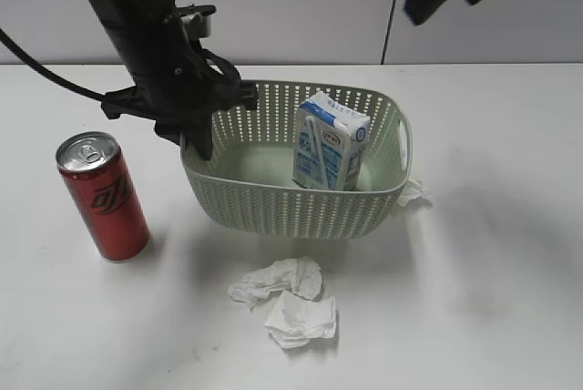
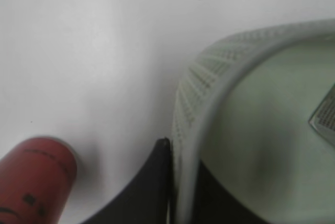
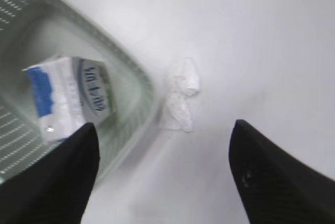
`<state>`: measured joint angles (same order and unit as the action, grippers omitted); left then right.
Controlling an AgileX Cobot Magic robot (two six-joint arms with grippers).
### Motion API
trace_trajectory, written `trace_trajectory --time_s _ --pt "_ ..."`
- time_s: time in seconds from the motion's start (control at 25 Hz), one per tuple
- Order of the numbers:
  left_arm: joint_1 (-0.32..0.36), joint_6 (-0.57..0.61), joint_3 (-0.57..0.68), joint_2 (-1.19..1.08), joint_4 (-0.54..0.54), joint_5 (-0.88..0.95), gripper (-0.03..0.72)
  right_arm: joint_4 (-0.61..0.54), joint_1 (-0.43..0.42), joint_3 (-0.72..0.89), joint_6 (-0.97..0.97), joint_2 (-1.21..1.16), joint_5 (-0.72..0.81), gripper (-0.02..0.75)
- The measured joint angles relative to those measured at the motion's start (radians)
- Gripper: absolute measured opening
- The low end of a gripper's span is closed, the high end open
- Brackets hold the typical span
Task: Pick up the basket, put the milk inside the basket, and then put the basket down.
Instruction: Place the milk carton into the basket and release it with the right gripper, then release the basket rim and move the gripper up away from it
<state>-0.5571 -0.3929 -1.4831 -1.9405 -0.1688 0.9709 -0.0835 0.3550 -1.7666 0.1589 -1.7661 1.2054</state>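
Near the counter's left edge a red soda can (image 1: pixel 103 196) stands upright, untouched. Just right of it my left gripper (image 1: pixel 199 138) pinches the left rim of the sage-green basket (image 1: pixel 273 203), one finger outside the wall and one inside, as my left wrist view shows from close in. The basket sits mid-counter, toward the back edge; whether its base is fully down or a shade lifted I cannot tell. The milk carton (image 1: pixel 330 142) stands upright inside it, against the right half, so the loading step looks done and the putting-down is in hand. Crumpled tissues (image 1: pixel 284 300) lie in front of the basket toward the front edge, and another tissue scrap (image 1: pixel 414 192) peeks from under its right corner. High at the back right, my right gripper (image 3: pixel 162 174) hangs wide open and empty, clear of the basket. Next, I judge, I must settle the basket flat, then spread my left fingers and lift straight off the rim without dragging it.
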Motion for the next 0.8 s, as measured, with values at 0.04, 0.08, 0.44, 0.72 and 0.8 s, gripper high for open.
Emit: trace_trajectory --time_s 0.04,0.08,0.44,0.72,0.8 --pt "0.0 0.0 0.0 0.0 -0.001 0.0 0.01 -0.01 -0.049 0.008 0.0 0.012 0.002 0.585" --pt "0.0 0.0 0.0 0.0 -0.001 0.001 0.01 -0.023 -0.096 0.023 0.0 0.022 0.002 0.585" --pt "0.0 0.0 0.0 0.0 -0.035 -0.034 0.01 -0.063 -0.322 0.407 0.0 0.302 0.002 0.585" --pt "0.003 -0.055 -0.003 -0.018 -0.031 -0.099 0.01 -0.134 -0.323 0.794 -0.002 0.748 -0.011 0.586" --pt "0.009 -0.06 -0.016 -0.042 -0.028 -0.106 0.009 -0.133 -0.323 0.893 -0.002 0.891 -0.03 0.586"
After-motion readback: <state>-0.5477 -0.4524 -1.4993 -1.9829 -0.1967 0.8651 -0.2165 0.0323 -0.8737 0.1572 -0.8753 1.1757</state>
